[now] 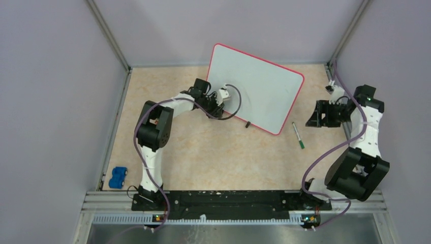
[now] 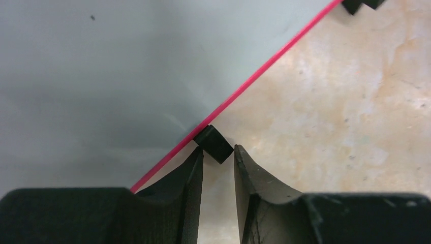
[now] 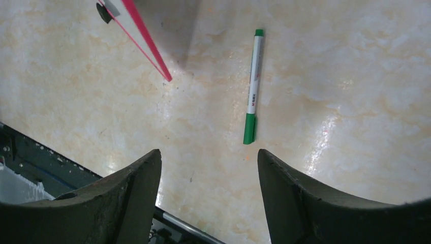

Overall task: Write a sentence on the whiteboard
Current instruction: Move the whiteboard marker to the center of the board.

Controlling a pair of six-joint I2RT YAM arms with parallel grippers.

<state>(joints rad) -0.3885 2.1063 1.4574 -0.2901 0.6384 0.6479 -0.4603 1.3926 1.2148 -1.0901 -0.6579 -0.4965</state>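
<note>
A glossy, marble-patterned tabletop [image 1: 203, 152] is catching the light around the smooth, satin-white whiteboard [image 1: 256, 91], while the green-and-white marker [image 3: 253, 91] is showing shiny plastic.

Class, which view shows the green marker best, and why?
Right wrist: the marker lies whole and close, between the fingers. In the top view the marker is small; the left wrist misses it.

Beige marbled tabletop [image 1: 203, 152]; plain lilac walls [image 1: 51, 76].
</note>
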